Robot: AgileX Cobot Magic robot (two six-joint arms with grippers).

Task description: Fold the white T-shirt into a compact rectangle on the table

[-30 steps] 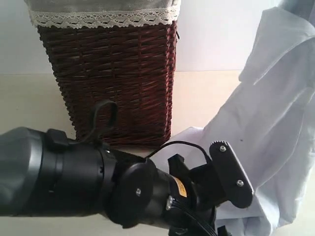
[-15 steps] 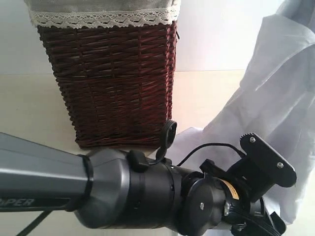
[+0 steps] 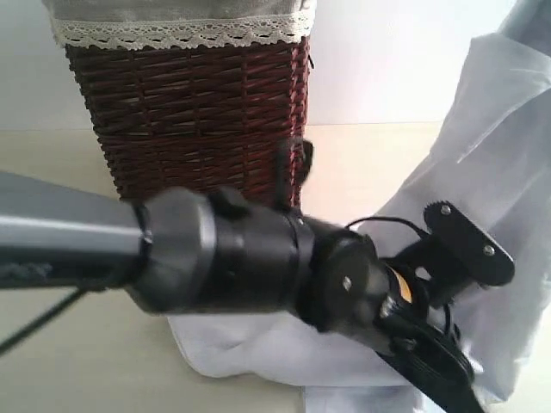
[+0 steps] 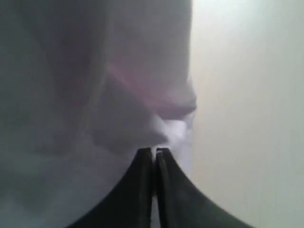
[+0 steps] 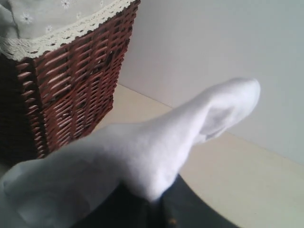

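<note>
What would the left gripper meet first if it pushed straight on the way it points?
The white T-shirt: the left gripper is shut with its tips right at a bunched fold, apparently pinching it. Depth beyond the cloth is unclear.

Deep reddish-brown weave on the wicker basket (image 3: 198,112), tight horizontal ribs, and along its rim a cream lace trim (image 3: 172,33) in a scalloped pattern. The liner (image 5: 28,14) above that trim is pale grey-green, dotted with tiny white flowers. Right of the basket the white T-shirt (image 3: 499,189) reads plain white, bluish-grey in the folds, a faint pink band (image 4: 147,95) showing through. Tabletop (image 3: 52,172) beside the basket: smooth cream. In front of the basket, the left arm (image 3: 241,258) is black and grey, the left tool (image 4: 155,151) black.
</note>
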